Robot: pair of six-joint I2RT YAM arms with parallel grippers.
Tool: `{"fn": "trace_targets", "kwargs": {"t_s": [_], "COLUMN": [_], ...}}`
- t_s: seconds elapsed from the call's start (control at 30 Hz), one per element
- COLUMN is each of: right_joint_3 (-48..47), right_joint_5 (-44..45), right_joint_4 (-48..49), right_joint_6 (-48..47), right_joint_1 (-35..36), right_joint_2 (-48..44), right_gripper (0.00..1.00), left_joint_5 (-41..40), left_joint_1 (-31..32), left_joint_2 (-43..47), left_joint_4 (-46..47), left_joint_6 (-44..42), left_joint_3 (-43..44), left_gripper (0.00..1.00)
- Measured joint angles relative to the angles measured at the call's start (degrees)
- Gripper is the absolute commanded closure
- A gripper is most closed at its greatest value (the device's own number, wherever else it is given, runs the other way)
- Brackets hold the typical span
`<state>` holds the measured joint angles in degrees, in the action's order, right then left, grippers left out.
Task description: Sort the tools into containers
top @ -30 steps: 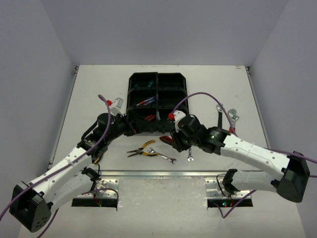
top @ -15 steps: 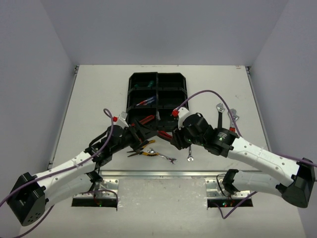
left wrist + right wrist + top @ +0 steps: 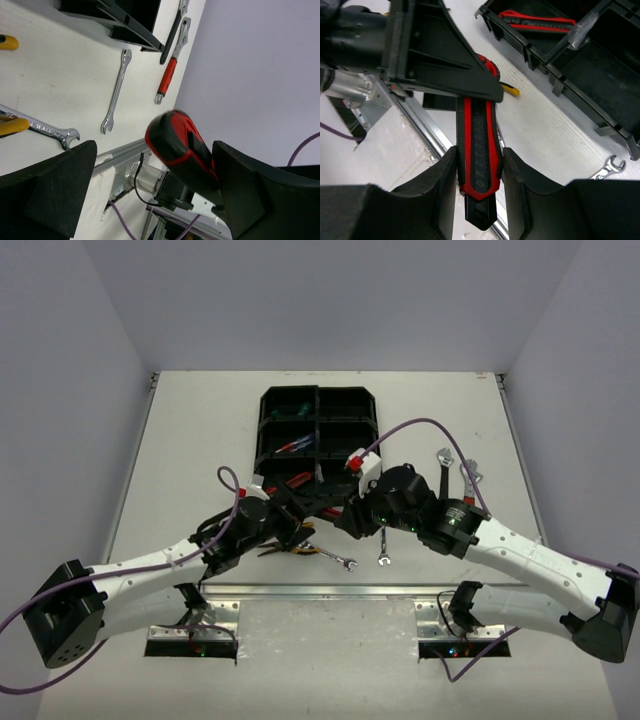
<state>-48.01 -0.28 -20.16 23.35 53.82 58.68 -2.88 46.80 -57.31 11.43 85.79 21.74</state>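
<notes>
Utility knife [image 3: 479, 165]: far end hidden behind left gripper finger [image 3: 440, 65].
Yellow pliers [image 3: 9, 126]: handles cut by left edge.
Tray [image 3: 318, 410]: far compts' contents too dark, poss. green-handled item.

Red-and-black utility knife [image 3: 479, 165]; black tray [image 3: 318, 391]; silver wrench [image 3: 116, 90]; yellow pliers handle [image 3: 11, 126]; white table [image 3: 200, 440]
</notes>
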Motion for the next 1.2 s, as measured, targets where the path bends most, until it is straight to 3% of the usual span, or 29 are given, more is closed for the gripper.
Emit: {"fn": "trace_targets", "kwargs": {"t_s": [0.07,0.1,0.2,0.3,0.43,0.47,0.5,0.57,0.63,0.7,0.83,1.0,1.2], "right_joint_3": [0.00,0.00,0.03,1.19,2.69,2.70,2.74,2.85,3.25,3.75,4.98,4.22,3.89], "right_joint_5": [-1.40,-2.06,-4.07,-5.79,-7.27,-7.36,-7.44,-7.33,-6.71,-5.39,0.45,7.85,14.31], "right_joint_4": [0.99,1.40,2.33,2.32,2.18,2.31,2.43,2.76,3.91,5.37,4.68,0.57,-5.01], "right_joint_6": [0.03,0.06,0.30,0.68,1.00,1.13,1.21,1.36,2.02,3.10,3.85,3.75,3.66], "right_joint_1": [0.00,0.00,0.00,0.08,0.31,0.31,0.31,0.31,0.31,0.33,0.33,0.29,0.28], "right_joint_2": [-0.37,-0.52,-0.62,-0.67,-0.49,-0.49,-0.49,-0.51,-0.70,-1.40,-7.77,-14.07,-16.68], "right_gripper": [1.00,1.00,1.00,1.00,1.00,0.94,0.78,0.32,0.03,0.01,0.01,0.01,0.01], "left_joint_5": [-1.46,-2.18,-4.30,-6.72,-8.42,-8.52,-8.61,-8.90,-9.14,-10.57,-20.60,-27.97,-33.53], "left_joint_1": [0.29,0.43,0.72,0.51,0.51,0.51,0.51,0.51,0.65,1.00,1.04,-5.86,-13.04], "left_joint_2": [-0.08,-0.04,0.41,0.78,0.78,0.66,0.62,0.65,0.93,1.47,3.73,4.67,-6.11], "left_joint_4": [0.31,0.49,1.17,2.64,3.82,4.03,4.34,4.95,5.07,3.15,-9.78,-16.26,-20.67], "left_joint_6": [0.95,1.35,1.94,2.98,1.97,1.67,1.31,0.44,-1.15,-3.91,-12.37,-19.12,-22.94], "left_joint_3": [0.04,0.04,0.15,1.04,2.71,2.69,2.69,2.69,2.69,3.41,11.42,18.78,25.66], "left_gripper": [0.30,0.33,0.75,0.98,1.00,1.00,1.00,1.00,1.00,1.00,1.00,1.00,1.00]}}
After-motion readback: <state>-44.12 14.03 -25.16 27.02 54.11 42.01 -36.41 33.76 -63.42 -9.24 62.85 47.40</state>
